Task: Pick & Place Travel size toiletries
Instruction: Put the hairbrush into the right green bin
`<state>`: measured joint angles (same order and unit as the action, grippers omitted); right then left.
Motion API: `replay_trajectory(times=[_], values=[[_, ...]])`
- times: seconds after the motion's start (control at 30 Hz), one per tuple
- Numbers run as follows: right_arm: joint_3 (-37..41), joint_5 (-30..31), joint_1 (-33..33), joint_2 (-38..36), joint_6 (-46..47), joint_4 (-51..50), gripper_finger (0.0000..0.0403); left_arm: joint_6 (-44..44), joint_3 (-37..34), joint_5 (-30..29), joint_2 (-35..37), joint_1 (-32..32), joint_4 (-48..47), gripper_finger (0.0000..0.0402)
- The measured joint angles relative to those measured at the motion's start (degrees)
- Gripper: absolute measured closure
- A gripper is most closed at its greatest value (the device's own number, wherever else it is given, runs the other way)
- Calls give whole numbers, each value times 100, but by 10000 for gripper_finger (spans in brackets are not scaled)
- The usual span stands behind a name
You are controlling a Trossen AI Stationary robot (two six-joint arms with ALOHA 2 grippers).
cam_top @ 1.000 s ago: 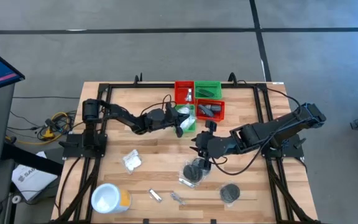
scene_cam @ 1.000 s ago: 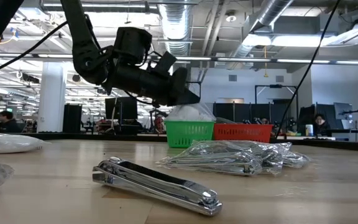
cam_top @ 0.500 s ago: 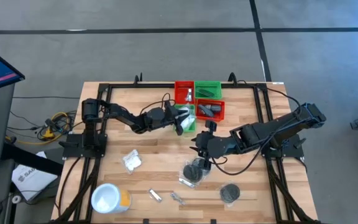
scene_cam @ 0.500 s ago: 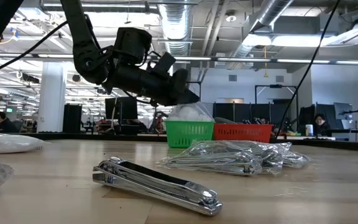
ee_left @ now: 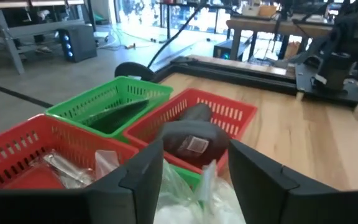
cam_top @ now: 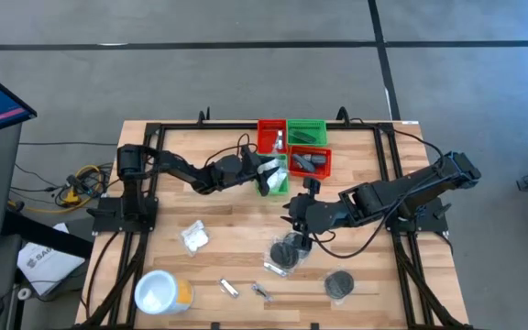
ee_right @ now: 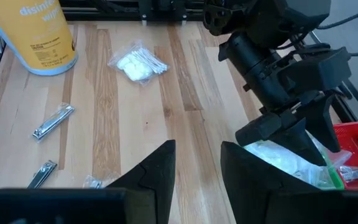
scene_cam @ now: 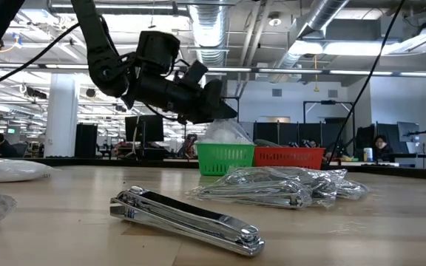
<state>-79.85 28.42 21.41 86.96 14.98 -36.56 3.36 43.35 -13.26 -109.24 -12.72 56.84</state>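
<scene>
One shiny metal nail clipper (scene_cam: 187, 222) lies nearest on the wooden table (cam_top: 236, 220). Beyond it, the right gripper (cam_top: 293, 217) hovers with jaws spread, empty. Farther back, the left gripper (cam_top: 266, 174), jaws parted, hangs over a white plastic-wrapped packet (ee_left: 191, 202) in the green plastic bin (scene_cam: 225, 157).

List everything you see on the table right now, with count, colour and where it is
Bins: four, two red and two green, clustered at the table's far middle.
White wrapped packet: one, in the near green bin under the left claw.
White packet: one, lying left of centre.
Tub: one, white with orange side, near-left corner.
Nail clippers: two, silver, near edge, one in clear wrap.
Black discs in clear wrap: two, near-right area.
Left claw: open, over the near green bin.
Right claw: open, above bare table between the bins and the black discs.
</scene>
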Motion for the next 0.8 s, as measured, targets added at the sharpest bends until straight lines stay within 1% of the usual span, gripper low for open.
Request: replay_trajectory(times=[0.13,0.33,0.43,0.57,0.8], values=[[0,-2,0,0,2,-47,285,-6,0,2,302,94,-375,223],[0,-4,0,2,4,-48,285,35,-2,24,749,237,-1364,222],[0,-4,15,2,4,-50,285,47,0,291,881,345,-1642,222],[0,-8,37,2,44,-53,285,51,0,595,927,535,-1773,222],[2,-9,75,2,155,-111,285,26,0,624,929,867,-1928,222]])
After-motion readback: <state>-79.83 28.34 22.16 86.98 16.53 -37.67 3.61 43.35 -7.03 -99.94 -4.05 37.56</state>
